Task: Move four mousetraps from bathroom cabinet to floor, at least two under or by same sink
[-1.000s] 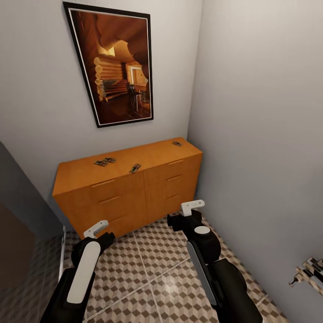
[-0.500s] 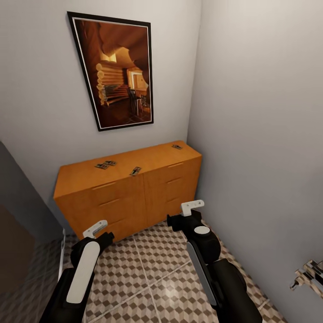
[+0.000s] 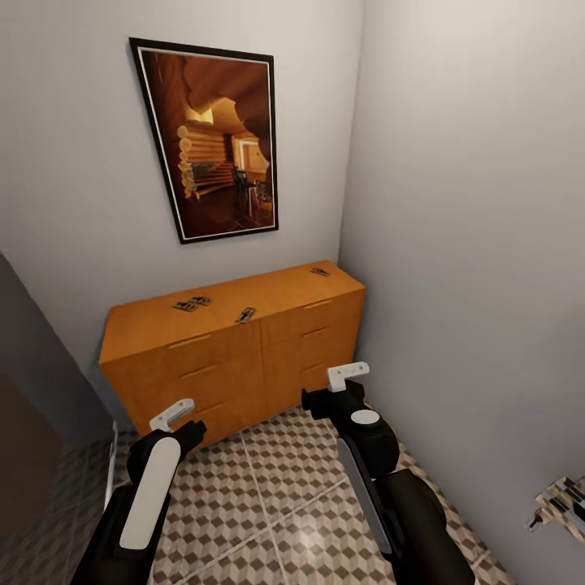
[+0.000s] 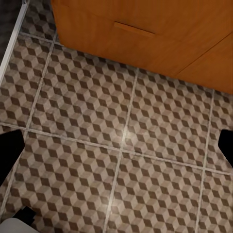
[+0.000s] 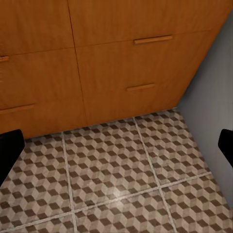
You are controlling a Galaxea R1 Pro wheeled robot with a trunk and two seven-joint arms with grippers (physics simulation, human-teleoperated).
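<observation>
Four mousetraps (image 3: 244, 314) lie on the flat top of the orange cabinet (image 3: 236, 349), well apart from both arms. The left gripper (image 4: 116, 145) and right gripper (image 5: 116, 145) hang over the bathroom floor (image 3: 276, 479), fingers spread wide, holding nothing.

My head cam looks down at the cabinet (image 3: 236, 341) from well back; both wrist cams face its drawer fronts and floor (image 4: 121, 160) below, close.

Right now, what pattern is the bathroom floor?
The bathroom floor has a brown, beige and white 3D-cube tile pattern with pale grout lines, clearest in the left wrist view.
</observation>
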